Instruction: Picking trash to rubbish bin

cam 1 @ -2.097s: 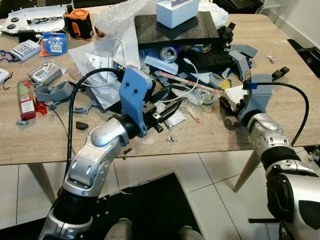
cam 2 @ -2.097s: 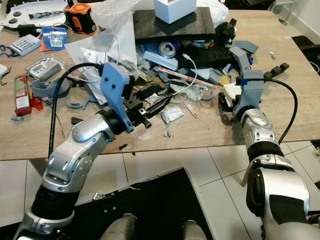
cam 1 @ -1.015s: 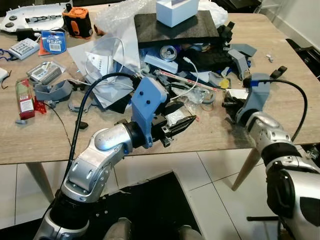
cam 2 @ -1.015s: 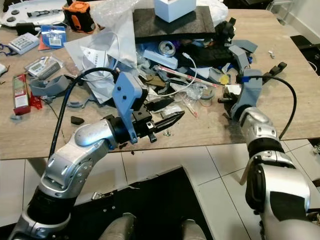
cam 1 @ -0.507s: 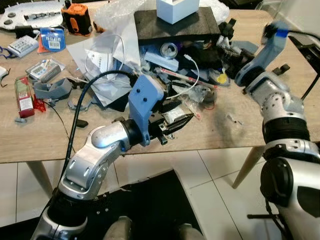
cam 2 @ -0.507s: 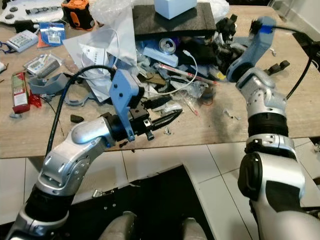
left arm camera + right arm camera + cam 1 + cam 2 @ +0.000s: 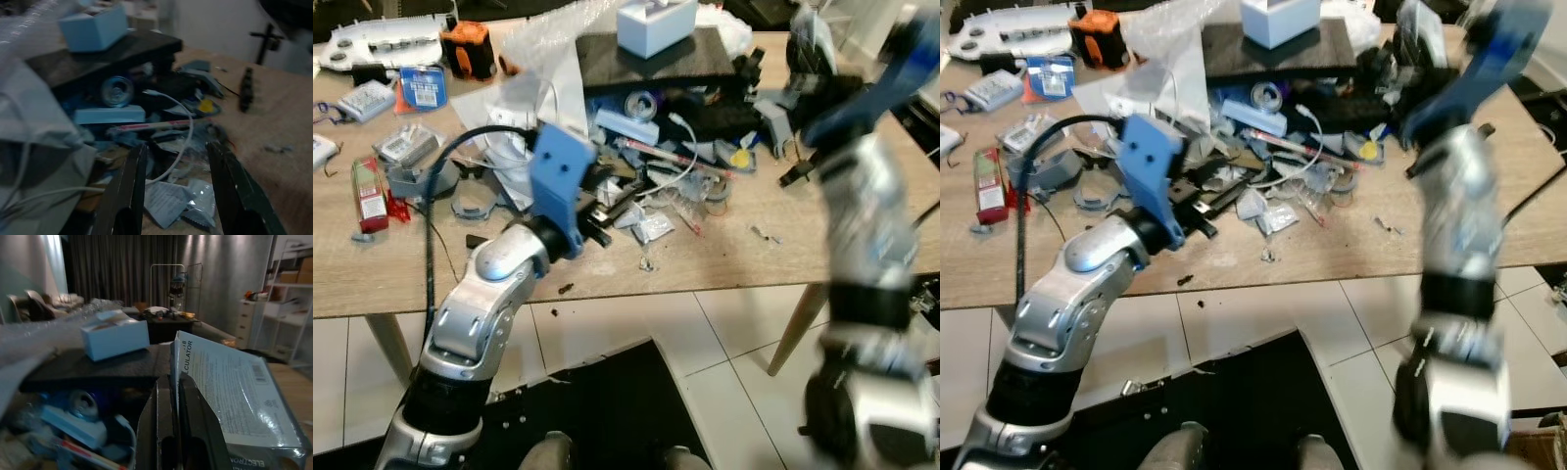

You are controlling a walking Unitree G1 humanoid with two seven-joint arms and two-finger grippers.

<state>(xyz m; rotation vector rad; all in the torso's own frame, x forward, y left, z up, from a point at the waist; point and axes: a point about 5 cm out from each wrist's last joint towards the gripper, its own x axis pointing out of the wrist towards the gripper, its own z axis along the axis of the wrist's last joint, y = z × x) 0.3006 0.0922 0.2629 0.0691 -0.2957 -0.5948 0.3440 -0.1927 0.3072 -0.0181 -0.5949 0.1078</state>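
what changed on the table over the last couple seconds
The right gripper lifted from the table's right side, shut on a white printed box taken from the clutter, and now hangs high over the far right of the pile. The left gripper, which was already over the table, barely moved and sits open over the small plastic packets. The black foam slab and the blue-white box stayed put.

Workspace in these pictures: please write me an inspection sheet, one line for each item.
Surface: wooden table, crumbs near its front edge.
Job's things: white box gripped and lifted; plastic wrappers lying loose.
Clutter: black foam slab with a white carton on it, tape measure, red pack.
Grippers: left gripper open above the wrappers; right gripper shut on the box.
Cables: white cable through the pile.
Surroundings: tiled floor.
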